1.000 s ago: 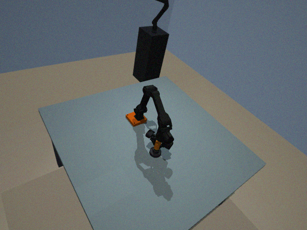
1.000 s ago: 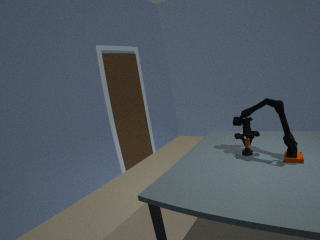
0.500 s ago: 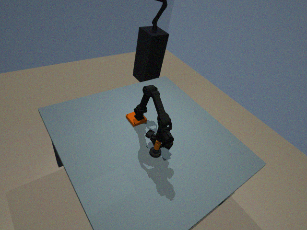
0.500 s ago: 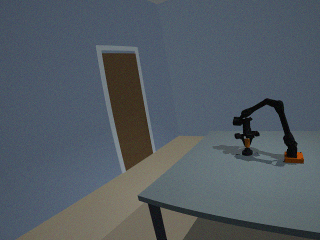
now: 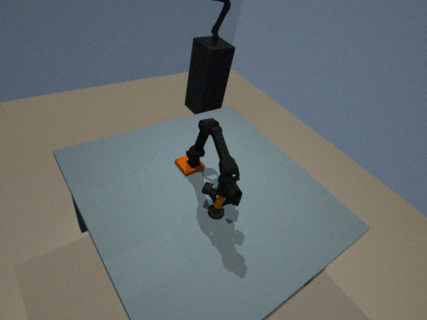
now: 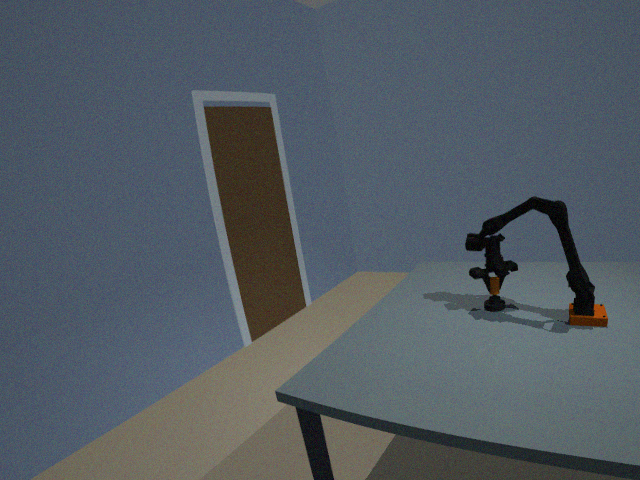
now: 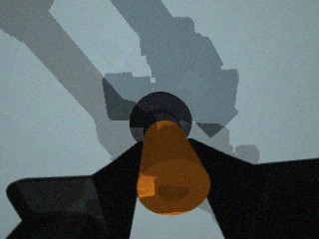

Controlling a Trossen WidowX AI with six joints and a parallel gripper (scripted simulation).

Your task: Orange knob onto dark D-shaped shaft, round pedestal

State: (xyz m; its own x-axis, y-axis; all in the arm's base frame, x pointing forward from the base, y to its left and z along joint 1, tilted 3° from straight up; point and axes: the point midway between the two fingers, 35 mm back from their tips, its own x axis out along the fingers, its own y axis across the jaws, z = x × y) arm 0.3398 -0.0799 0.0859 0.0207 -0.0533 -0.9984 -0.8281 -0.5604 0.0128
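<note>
Claw (image 7: 171, 164) pinching orange knob (image 7: 169, 164), upright. Poised directly over round pedestal (image 7: 160, 116) on grey worktop (image 5: 137, 207). Shaft hidden beneath knob's lower end.

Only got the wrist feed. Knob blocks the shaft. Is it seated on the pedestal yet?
Observer: No. In the exterior view the orange knob sits above the round pedestal, a dark gap between them.
Operator: Is it tilted?
Observer: Looks upright there, over the pedestal's centre.
Operator: Grip okay?
Observer: The pincer is shut on the knob's upper part, pointing straight down.
Operator: Anything near the pedestal?
Observer: From the top view, only the arm's orange base plate, well apart.
</note>
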